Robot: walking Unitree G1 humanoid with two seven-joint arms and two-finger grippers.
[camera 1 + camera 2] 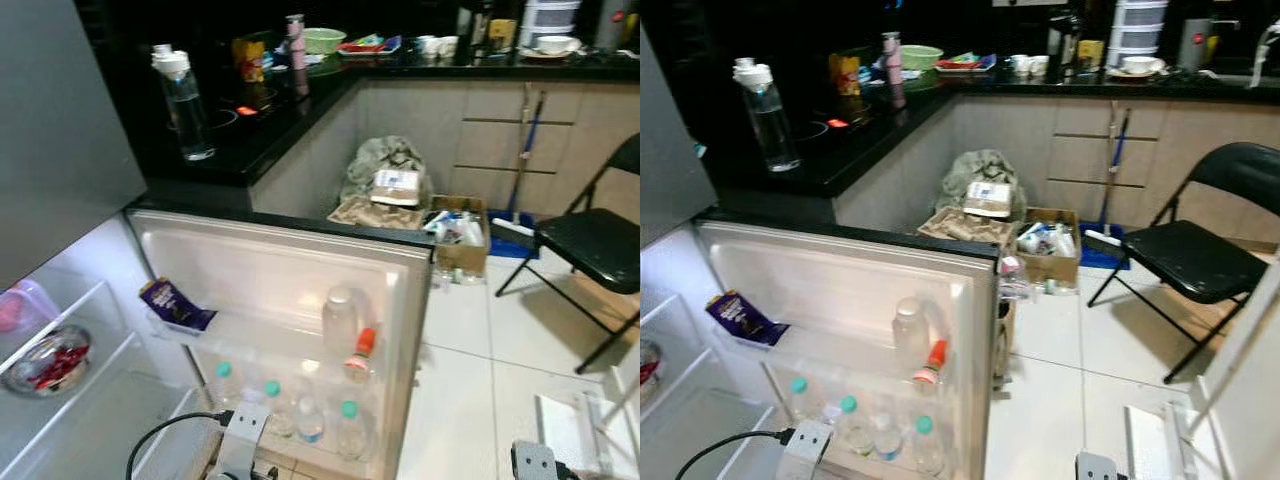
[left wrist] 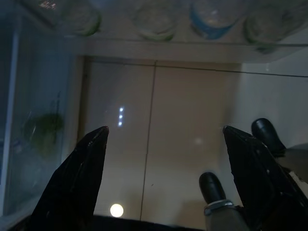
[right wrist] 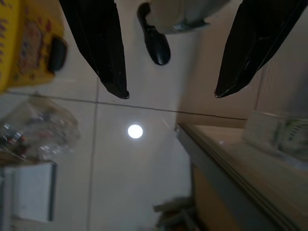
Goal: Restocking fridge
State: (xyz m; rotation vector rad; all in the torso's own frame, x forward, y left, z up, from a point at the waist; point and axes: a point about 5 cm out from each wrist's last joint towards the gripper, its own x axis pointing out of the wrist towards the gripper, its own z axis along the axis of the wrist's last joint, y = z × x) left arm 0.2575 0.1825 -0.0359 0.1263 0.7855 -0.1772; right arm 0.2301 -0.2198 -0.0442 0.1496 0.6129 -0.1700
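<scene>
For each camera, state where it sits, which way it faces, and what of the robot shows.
Left eye and right eye: head, forward and down at the open fridge door, both showing its bottles; arm tops at the bottom edge.
Left wrist: down at the floor; open left gripper.
Right wrist: down at the floor; open right gripper, a black foot.

Silver left arm (image 1: 243, 440) with black cable (image 1: 165, 432), long tapered black fingers (image 2: 77, 178), glossy black feet (image 2: 211, 186)

My right gripper (image 3: 168, 94) hangs spread wide over pale floor tiles (image 3: 139, 178), a yellow plastic box nearby
</scene>
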